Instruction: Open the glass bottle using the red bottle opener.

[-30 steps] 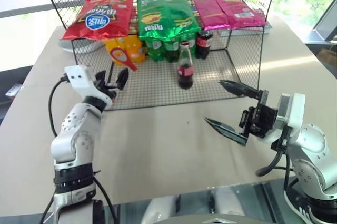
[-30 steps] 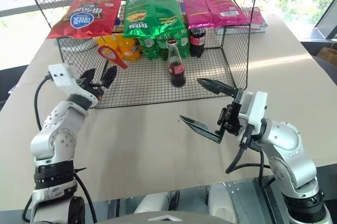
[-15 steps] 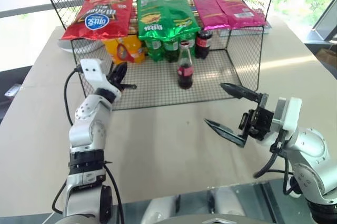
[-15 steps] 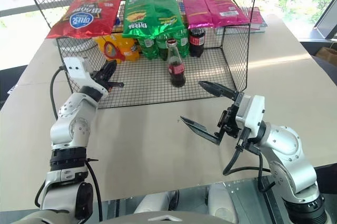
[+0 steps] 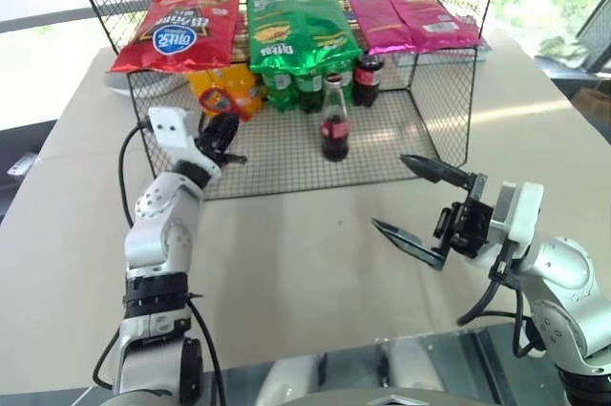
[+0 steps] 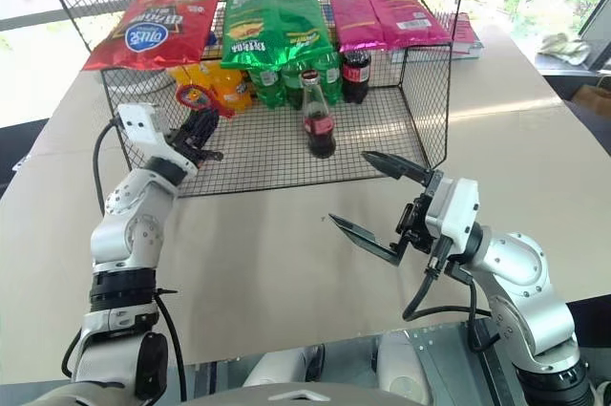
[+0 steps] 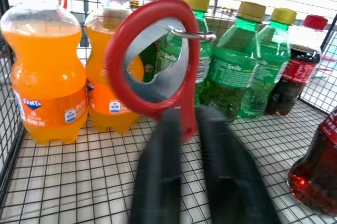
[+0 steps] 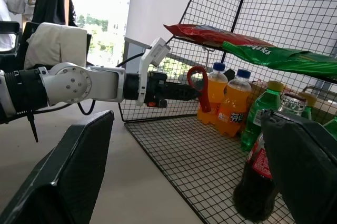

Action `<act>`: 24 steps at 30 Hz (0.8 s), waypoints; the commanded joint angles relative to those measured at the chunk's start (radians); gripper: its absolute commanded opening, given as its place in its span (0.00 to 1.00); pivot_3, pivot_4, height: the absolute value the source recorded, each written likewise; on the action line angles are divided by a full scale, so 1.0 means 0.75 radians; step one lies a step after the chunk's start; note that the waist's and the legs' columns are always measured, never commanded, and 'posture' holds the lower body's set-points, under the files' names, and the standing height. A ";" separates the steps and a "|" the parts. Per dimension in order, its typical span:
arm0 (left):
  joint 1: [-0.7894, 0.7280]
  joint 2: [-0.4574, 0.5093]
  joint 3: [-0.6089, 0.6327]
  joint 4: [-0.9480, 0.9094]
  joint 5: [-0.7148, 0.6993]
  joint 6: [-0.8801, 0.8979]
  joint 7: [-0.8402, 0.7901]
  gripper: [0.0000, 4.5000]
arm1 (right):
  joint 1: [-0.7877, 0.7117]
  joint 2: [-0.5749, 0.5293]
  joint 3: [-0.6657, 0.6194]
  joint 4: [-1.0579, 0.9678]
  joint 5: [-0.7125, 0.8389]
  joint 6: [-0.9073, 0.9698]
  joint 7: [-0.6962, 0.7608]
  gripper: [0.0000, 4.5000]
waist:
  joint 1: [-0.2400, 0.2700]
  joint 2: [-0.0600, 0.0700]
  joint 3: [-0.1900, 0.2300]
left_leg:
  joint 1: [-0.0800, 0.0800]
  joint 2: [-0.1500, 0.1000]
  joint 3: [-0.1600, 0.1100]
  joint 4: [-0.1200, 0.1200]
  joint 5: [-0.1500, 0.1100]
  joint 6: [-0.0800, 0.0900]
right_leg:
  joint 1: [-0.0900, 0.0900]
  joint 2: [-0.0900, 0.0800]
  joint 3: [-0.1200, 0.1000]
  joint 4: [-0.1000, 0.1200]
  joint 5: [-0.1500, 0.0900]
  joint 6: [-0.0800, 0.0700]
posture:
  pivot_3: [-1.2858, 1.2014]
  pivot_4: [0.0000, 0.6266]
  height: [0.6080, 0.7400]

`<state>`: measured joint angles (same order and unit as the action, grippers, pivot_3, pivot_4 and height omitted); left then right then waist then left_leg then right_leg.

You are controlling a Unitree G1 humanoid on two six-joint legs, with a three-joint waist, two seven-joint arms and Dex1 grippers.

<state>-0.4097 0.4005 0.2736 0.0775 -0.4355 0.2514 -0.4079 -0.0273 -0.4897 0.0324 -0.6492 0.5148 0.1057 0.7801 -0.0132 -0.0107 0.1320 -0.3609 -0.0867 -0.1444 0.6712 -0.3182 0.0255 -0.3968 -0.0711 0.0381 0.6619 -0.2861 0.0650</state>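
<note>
Nearest me, over the bare table point(image 5: 286, 263), my right tool point(image 5: 420, 203) hangs with its two fingers spread wide and nothing between them, aimed across toward the wire rack point(image 5: 439, 110); I judge it is parked to steady the bottle later. Further out on my left, my left tool point(image 7: 184, 150) reaches into the rack's lower level and pinches the red bottle opener point(image 7: 152, 60) at its handle. Its long axis stands near upright, loop head up, handle down between my fingers, a wire hook through the loop, so it looks not yet lifted free. Beyond, mid-rack, the glass bottle point(image 5: 334, 124) stands upright on the mesh floor, neck up, well apart from the opener. Orange bottles point(image 7: 47, 71) and green bottles point(image 7: 237, 71) line the back.
</note>
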 commanded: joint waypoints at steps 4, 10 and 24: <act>0.068 0.035 0.010 -0.127 0.125 -0.023 0.103 0.46 | -0.029 -0.009 -0.003 -0.027 0.010 0.000 -0.005 1.00 | 0.003 0.000 0.000 | 0.000 0.000 0.000 0.000 0.000 0.000 | 0.000 0.000 0.000 0.000 0.000 0.000 | 0.52 0.24 1.00; 0.014 0.038 0.027 -0.087 0.179 -0.064 0.157 0.46 | -0.051 -0.010 0.007 -0.051 0.012 0.040 -0.028 1.00 | 0.006 0.000 0.000 | 0.000 0.000 0.000 0.000 0.000 0.000 | 0.000 0.000 -0.001 0.000 0.000 0.000 | 0.52 0.24 1.00; -0.132 0.064 0.020 0.057 0.196 -0.111 0.131 0.46 | -0.066 -0.017 0.006 -0.091 0.019 0.097 -0.066 1.00 | 0.002 0.000 0.000 | 0.000 0.000 0.000 0.001 0.000 0.000 | 0.000 0.000 -0.001 0.000 0.000 0.000 | 0.52 0.24 1.00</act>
<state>-0.4883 0.4309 0.2737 0.1327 -0.2959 0.1975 -0.3034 -0.0654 -0.4979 0.0411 -0.6648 0.5154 0.1796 0.7363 -0.0120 -0.0111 0.1318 -0.3613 -0.0869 -0.1447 0.6719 -0.3182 0.0255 -0.3970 -0.0712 0.0376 0.6621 -0.2861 0.0650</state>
